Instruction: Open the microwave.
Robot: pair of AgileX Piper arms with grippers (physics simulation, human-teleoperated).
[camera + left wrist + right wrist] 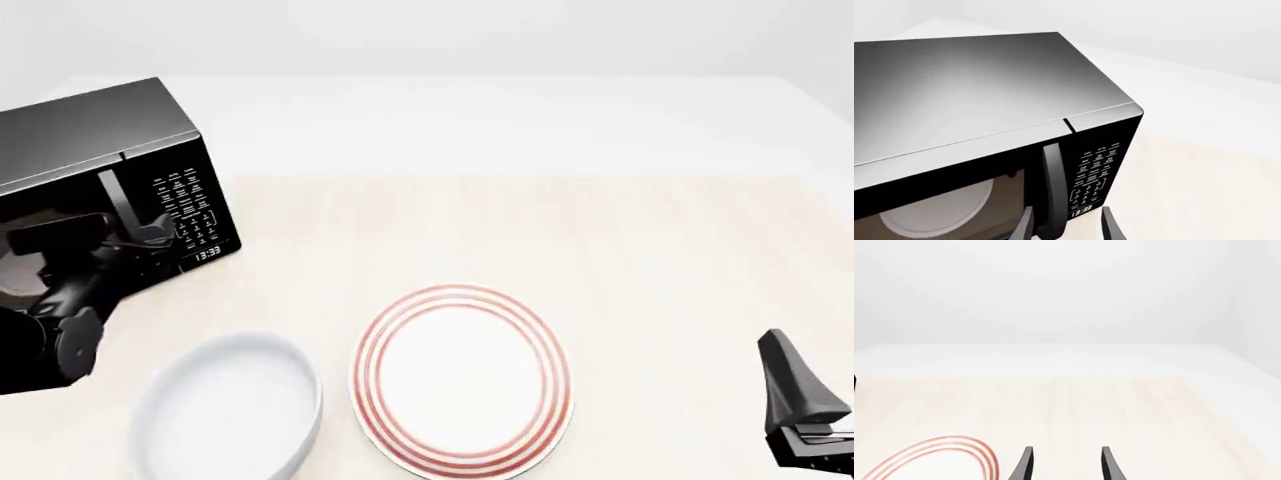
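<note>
The microwave (114, 190) sits at the far left of the worktop (534, 230), door closed. The left claw (1066, 225) is at its vertical handle (1051, 190), fingers apart on either side, not yet clamped. If they close off-centre, a pull may slip off the bar. The left wrist view shows this straddle and the turntable (937, 212); the front view hides it. The right claw (1066, 465), fingers apart, idles near right, to the right of a red-ringed plate (461, 375) and white bowl (227, 405).

Left tool (158, 232) at microwave (94, 150) handle (123, 205).
</note>
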